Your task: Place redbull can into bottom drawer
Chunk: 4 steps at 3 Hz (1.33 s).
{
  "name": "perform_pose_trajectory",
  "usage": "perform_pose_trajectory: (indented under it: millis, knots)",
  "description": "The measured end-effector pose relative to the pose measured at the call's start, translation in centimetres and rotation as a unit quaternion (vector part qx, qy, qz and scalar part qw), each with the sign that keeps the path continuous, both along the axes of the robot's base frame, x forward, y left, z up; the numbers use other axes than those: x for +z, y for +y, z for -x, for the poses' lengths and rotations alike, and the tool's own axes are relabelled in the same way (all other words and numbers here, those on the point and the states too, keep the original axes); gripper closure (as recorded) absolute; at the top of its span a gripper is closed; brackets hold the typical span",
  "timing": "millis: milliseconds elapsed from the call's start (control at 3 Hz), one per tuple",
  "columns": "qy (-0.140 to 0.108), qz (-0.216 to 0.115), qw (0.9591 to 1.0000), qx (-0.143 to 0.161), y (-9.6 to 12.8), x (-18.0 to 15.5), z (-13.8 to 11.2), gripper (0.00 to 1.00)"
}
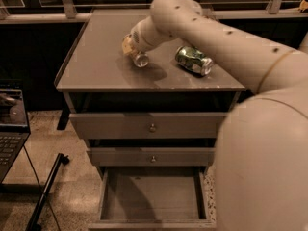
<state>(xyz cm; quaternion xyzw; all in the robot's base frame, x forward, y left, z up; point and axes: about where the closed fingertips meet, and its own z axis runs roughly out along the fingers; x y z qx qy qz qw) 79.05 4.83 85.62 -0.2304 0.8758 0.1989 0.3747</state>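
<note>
My gripper (133,46) is at the end of the pale arm, low over the middle of the grey cabinet top (96,66). Between its fingers it holds the redbull can (141,59); only its slim silver round end shows, the rest is hidden by the gripper. A yellowish part (126,44) shows at the gripper's left side. The bottom drawer (151,196) is pulled out below, a wide shallow grey tray with a bare floor.
A fatter green and silver can (193,60) lies on its side on the cabinet top, right of the gripper. The two upper drawers (152,127) with round knobs are shut. A laptop (9,124) and a dark pole (45,191) stand at the left. My pale body (264,167) fills the right.
</note>
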Motion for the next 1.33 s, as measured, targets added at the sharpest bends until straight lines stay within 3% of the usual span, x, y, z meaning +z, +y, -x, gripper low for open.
perform_pose_trajectory:
  millis: [333, 667, 1000, 1333]
  knots:
    - [0.018, -0.084, 0.9945, 0.061, -2.3, 3.0, 2.3, 1.0]
    - [0.008, -0.156, 0.9769, 0.146, -4.6, 6.3, 4.6, 1.0]
    - [0.006, -0.192, 0.9537, 0.231, -6.9, 7.2, 8.7, 1.0]
    - [0.016, -0.219, 0.9406, 0.259, -9.6, 7.5, 12.8, 1.0]
